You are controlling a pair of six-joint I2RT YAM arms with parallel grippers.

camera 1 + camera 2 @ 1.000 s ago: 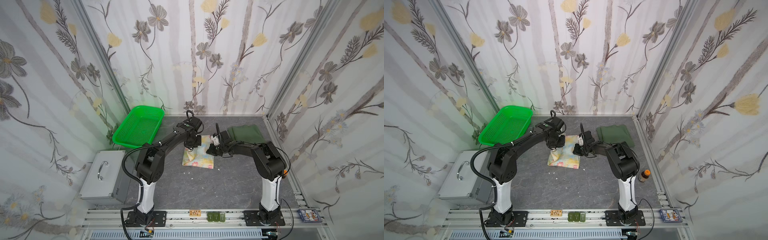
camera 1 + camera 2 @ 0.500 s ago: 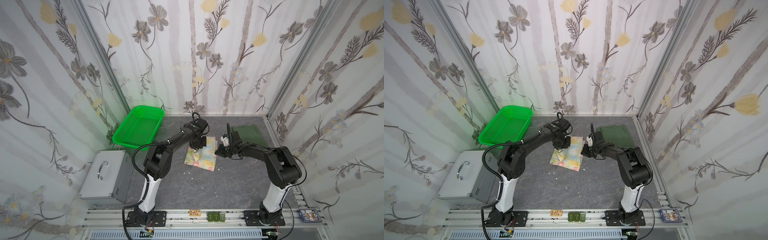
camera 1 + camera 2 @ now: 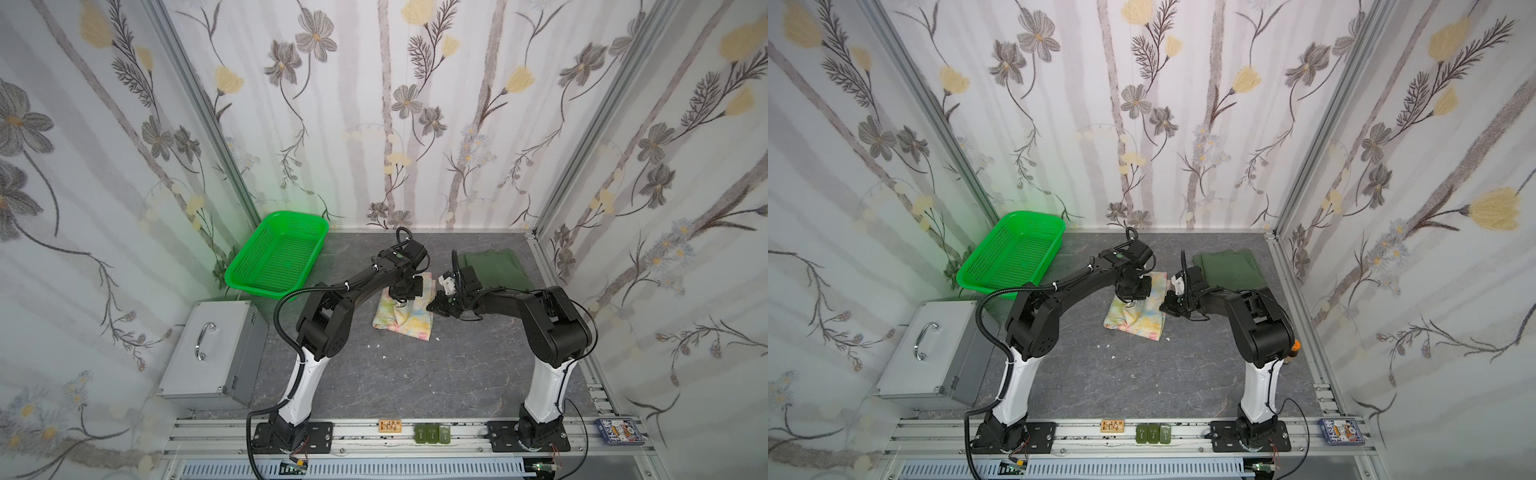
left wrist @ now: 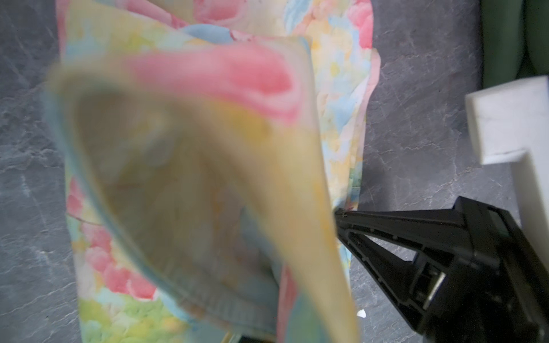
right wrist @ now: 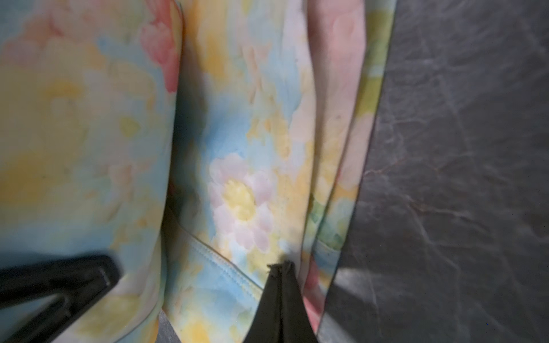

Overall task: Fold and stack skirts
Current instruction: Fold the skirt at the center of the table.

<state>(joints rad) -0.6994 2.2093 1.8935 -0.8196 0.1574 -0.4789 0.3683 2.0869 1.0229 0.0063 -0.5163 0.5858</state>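
Note:
The floral skirt (image 3: 402, 318) (image 3: 1136, 318), pastel yellow-blue with pink flowers, lies partly folded mid-table. My left gripper (image 3: 401, 299) is down on its far part. In the left wrist view a raised fold of the floral skirt (image 4: 190, 166) hangs close to the lens and hides the jaws. My right gripper (image 3: 431, 308) (image 5: 279, 267) is shut, its tips pinching the floral skirt's right edge (image 5: 243, 190). The right gripper (image 4: 340, 212) also shows in the left wrist view. The olive-green skirt (image 3: 494, 266) (image 3: 1227, 268) lies folded flat at the back right, untouched.
A green basket (image 3: 266, 286) stands at the back left, with a silver case (image 3: 212, 353) in front of it. A small orange-capped bottle (image 3: 1295, 347) stands behind the right arm. Small white scraps (image 3: 378, 345) lie in front of the floral skirt. A card box (image 3: 621, 430) sits on the front rail.
Both grippers have carried the floral skirt's far edge a little to the right. The right gripper went right, then came back toward the front along the skirt's right edge.

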